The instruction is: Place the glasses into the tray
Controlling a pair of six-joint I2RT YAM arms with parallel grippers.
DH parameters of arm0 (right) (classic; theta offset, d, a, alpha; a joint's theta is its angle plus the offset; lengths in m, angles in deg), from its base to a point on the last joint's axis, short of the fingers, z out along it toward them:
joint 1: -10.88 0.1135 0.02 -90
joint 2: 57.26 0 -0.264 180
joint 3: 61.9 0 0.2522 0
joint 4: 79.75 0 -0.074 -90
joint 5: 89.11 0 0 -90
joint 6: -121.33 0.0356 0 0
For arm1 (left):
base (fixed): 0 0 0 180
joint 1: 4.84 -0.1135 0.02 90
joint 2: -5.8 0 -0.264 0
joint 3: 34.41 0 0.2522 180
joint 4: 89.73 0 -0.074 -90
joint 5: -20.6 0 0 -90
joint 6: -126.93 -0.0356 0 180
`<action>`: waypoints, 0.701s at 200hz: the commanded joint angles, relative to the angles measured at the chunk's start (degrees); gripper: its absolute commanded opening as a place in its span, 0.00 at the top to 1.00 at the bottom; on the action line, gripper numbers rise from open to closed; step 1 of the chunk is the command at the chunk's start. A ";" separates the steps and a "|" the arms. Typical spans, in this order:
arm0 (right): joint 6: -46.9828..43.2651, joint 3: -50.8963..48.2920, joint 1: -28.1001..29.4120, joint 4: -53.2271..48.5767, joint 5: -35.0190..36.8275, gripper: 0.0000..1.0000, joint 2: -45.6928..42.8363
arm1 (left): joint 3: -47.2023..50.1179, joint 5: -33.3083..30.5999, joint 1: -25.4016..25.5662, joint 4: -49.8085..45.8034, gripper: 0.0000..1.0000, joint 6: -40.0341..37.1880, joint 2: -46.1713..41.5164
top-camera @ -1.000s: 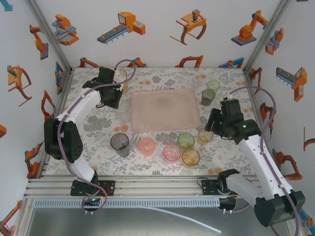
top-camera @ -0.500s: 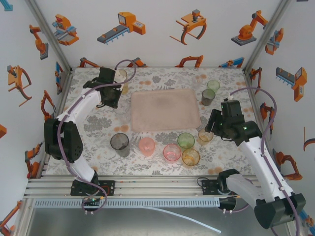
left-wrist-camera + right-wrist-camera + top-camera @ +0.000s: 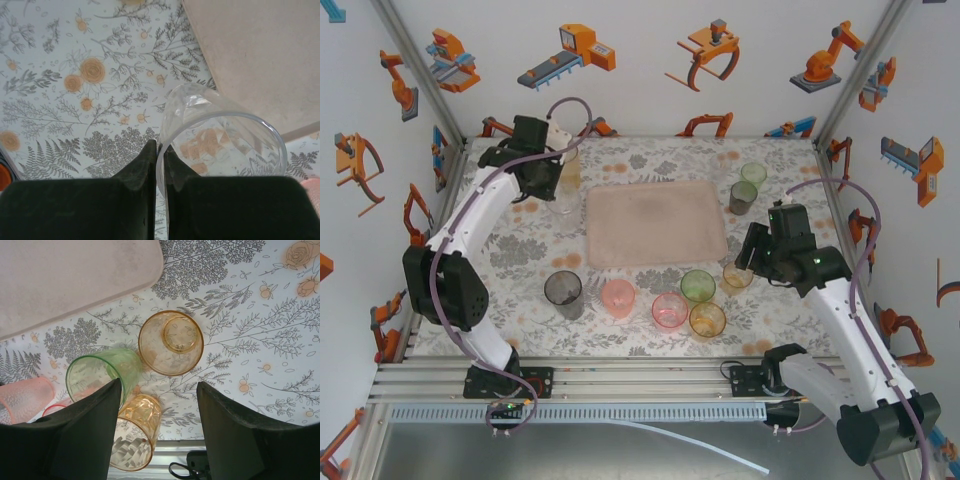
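In the left wrist view my left gripper point(image 3: 160, 147) is shut on the rim wall of a clear glass point(image 3: 220, 135), one finger inside and one outside. The glass hangs tilted over the floral cloth, just left of the pale pink tray point(image 3: 260, 50). From above, the left gripper point(image 3: 548, 178) holds this clear glass point(image 3: 561, 198) beside the tray's point(image 3: 655, 222) left edge. My right gripper point(image 3: 159, 385) is open above an orange glass point(image 3: 171, 342), with a green glass point(image 3: 95, 375) and a faceted orange glass point(image 3: 132, 435) next to it.
More glasses stand in front of the tray: smoky grey point(image 3: 563, 290), pink point(image 3: 618, 297), a second pink point(image 3: 669, 310), green point(image 3: 698, 286), orange point(image 3: 707, 320). A grey glass point(image 3: 743, 196) and a green one point(image 3: 753, 175) stand at the back right. An orange-tinted glass point(image 3: 570, 165) is near the left gripper.
My left gripper has closed on the clear glass's rim and the arm has risen, shifting toward the back. The right arm has not moved.
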 commanded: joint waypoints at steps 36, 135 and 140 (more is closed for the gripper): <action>-0.53 0.95 -0.22 -0.97 0.26 0.42 -0.22 | -12.30 1.98 1.70 -1.08 0.89 -0.01 6.95; -0.26 1.39 -0.21 -3.38 1.41 0.42 -1.21 | -24.81 0.41 5.22 1.58 0.90 0.09 21.65; -0.27 1.39 -0.23 -3.41 1.41 0.42 -1.16 | -25.30 0.35 5.23 1.60 0.90 0.16 22.15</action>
